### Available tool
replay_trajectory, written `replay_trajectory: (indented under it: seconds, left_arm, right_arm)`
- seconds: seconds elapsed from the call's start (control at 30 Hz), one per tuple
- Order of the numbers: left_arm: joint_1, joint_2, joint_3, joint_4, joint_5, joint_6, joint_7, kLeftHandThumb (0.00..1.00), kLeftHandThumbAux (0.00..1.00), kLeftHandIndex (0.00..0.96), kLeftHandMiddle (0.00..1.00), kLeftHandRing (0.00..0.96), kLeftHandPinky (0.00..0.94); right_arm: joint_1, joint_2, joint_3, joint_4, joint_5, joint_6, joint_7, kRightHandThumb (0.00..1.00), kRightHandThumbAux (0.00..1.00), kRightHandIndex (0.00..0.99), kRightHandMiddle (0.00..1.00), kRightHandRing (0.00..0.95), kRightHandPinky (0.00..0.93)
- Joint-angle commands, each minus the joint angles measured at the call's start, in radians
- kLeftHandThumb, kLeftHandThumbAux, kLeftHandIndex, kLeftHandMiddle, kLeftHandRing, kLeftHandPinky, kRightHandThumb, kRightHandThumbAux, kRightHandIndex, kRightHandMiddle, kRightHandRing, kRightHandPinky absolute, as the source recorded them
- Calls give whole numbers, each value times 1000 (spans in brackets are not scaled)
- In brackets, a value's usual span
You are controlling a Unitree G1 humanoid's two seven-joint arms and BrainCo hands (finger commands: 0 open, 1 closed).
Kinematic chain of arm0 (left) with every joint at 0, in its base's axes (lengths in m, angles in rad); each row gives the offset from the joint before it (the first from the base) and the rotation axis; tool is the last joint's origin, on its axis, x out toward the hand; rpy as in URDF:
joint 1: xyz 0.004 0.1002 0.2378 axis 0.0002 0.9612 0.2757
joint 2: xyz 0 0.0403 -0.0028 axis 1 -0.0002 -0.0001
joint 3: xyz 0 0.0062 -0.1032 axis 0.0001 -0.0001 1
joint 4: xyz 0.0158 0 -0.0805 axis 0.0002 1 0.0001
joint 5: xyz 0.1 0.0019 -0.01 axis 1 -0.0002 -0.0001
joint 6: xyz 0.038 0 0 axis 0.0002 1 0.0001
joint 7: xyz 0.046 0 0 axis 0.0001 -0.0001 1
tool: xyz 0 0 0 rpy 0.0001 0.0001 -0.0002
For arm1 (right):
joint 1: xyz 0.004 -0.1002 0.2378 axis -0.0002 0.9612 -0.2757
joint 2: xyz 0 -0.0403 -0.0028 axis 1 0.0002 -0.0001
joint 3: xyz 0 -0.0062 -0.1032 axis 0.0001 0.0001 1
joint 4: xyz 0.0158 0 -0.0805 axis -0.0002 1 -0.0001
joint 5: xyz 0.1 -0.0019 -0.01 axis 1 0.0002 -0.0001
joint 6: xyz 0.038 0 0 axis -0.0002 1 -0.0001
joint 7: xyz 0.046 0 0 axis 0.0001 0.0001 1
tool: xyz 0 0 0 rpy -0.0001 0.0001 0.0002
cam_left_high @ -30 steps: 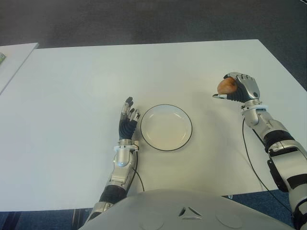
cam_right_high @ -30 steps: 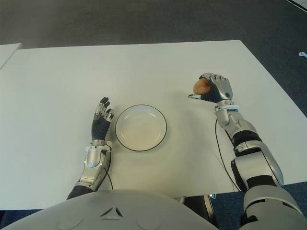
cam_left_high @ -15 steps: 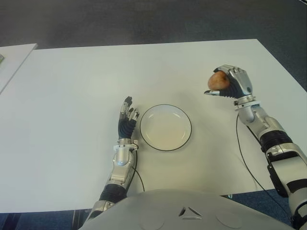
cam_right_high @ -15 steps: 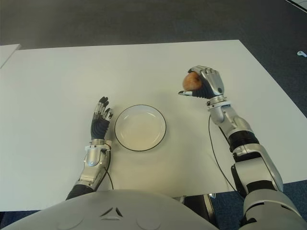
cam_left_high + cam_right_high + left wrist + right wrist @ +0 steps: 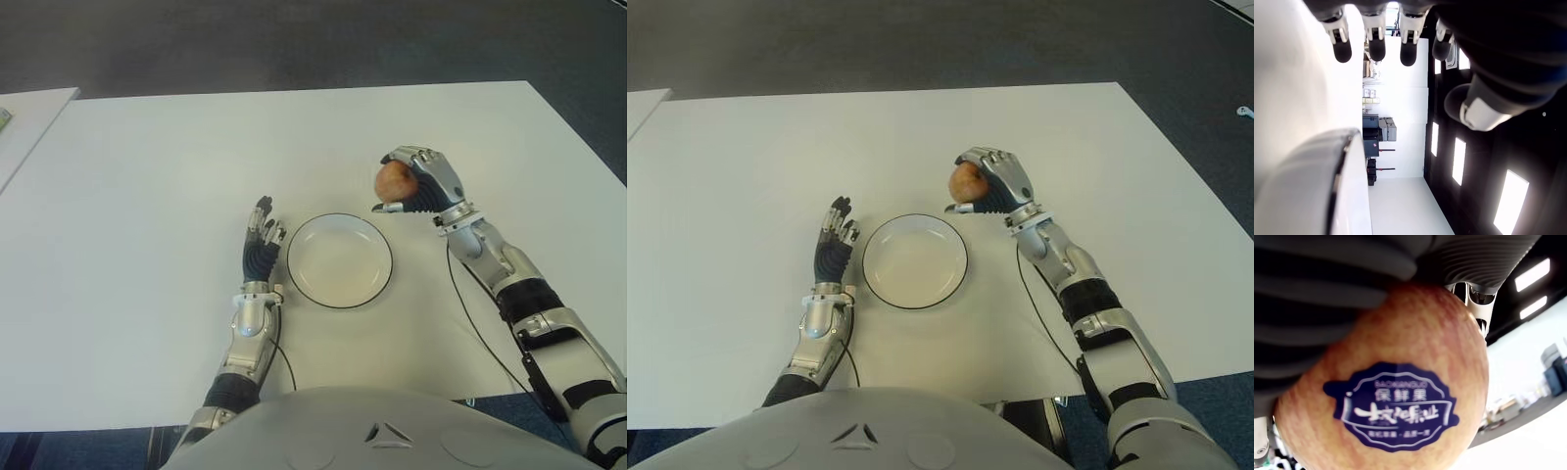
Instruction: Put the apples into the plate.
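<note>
**Apple gripped above the table, just past the plate's far right rim**

Curled tight around a red-yellow apple (image 5: 394,180): the fingers (image 5: 419,157) of the right hand (image 5: 423,182), wrapped over the fruit's top and far side, thumb tucked underneath. Plain in the right wrist view too, with dark fingers pressed across the skin above a blue sticker (image 5: 1397,405) printed in white characters. Held off the white table (image 5: 137,196), near the far right edge of the plate (image 5: 339,221) and not over its bowl. Palm turned toward the robot's left, wrist and forearm slanting back toward the table's near right corner, a thin black cable trailing along the arm.

On the other side, just left of the plate: the left hand (image 5: 262,242), fingers (image 5: 1375,47) stretched straight and slightly spread, holding nothing, pointed away from the body.

Round white plate with a dark rim, sitting empty between the two hands. Wide bare tabletop beyond it, stretching to the far edge and out to the left edge; dark floor past the first, another white table past the second. Right edge of the table well apart from the raised hand.
</note>
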Motion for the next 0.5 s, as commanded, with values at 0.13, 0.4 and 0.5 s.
replay_trajectory:
  seconds: [0.13,0.4,0.5]
  left_arm:
    - [73,-79,18,150,-11,18,20,21,588,56,94,78,57]
    - [72,-80,11,135,11,45,53,13,592,46,83,68,44]
    - [71,-79,10,136,2,46,48,13,598,46,80,64,37]
  right_arm:
    - [63,54,52,-132,-72,40,59,510,742,771,847,825,772]
    - [97,64,95,-182,-159,19,40,471,768,771,853,831,763]
    - [108,67,115,-189,-193,7,24,456,778,781,862,841,777]
